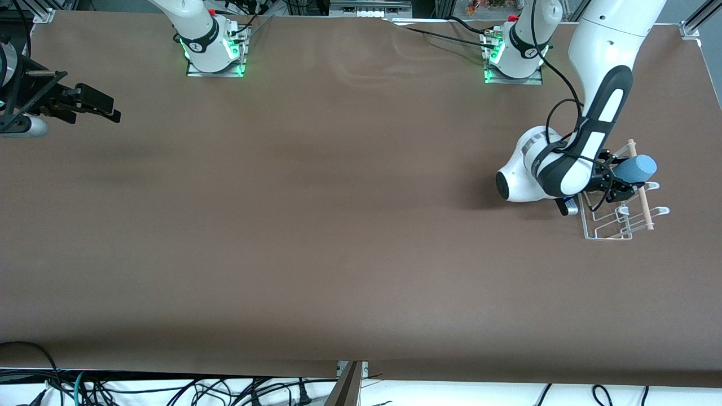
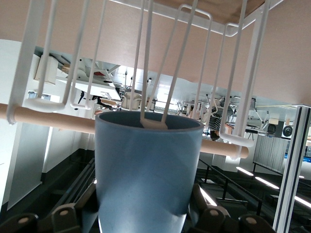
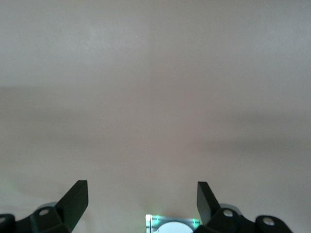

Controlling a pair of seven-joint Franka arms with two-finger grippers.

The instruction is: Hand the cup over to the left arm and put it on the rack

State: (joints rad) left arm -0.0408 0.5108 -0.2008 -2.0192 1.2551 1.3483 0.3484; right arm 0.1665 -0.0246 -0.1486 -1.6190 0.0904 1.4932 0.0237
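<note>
The light-blue cup (image 1: 637, 168) lies tilted on the white wire rack (image 1: 612, 221) at the left arm's end of the table. My left gripper (image 1: 619, 179) is shut on the cup, its fingers pressing the cup's wall near the base. In the left wrist view the cup (image 2: 146, 167) fills the middle, with a white prong (image 2: 154, 104) reaching into its mouth and the wooden dowel (image 2: 48, 119) across just past its rim. My right gripper (image 1: 107, 110) is open and empty over the right arm's end of the table; its fingers (image 3: 77, 196) stand wide apart above bare brown table.
The brown table (image 1: 338, 225) stretches between both arms. The two arm bases (image 1: 214, 51) with green lights stand along the edge farthest from the front camera. Cables hang below the nearest edge.
</note>
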